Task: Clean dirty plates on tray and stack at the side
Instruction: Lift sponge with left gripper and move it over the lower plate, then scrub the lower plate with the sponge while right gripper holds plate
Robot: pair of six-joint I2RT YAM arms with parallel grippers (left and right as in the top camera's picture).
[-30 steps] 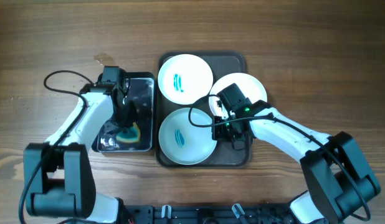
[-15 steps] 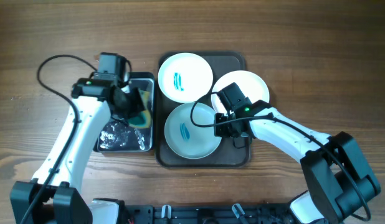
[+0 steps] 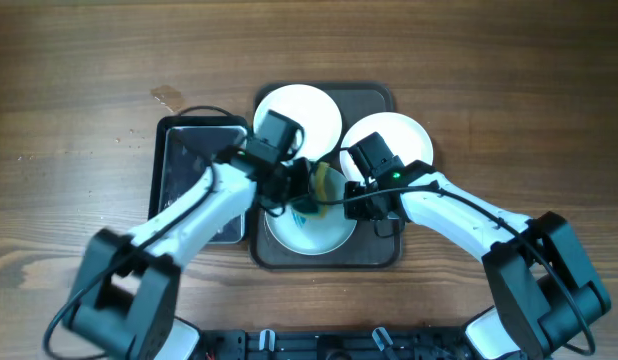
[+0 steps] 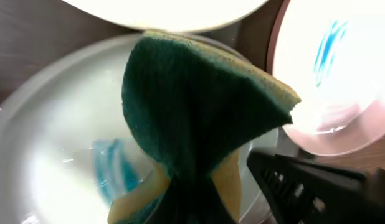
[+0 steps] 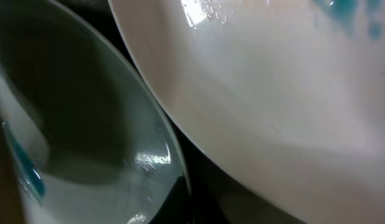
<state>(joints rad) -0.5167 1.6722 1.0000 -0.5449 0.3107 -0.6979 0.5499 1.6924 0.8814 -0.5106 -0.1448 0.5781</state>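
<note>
Nothing is wiped or stacked: three plates sit on the tray. The left pincer clamps the sponge over the front plate. The right pincer seems to be clamped on its rim.

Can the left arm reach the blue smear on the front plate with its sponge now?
Probably yes: the sponge in the left tool hangs just over the front plate, and nothing covers the smear.
</note>
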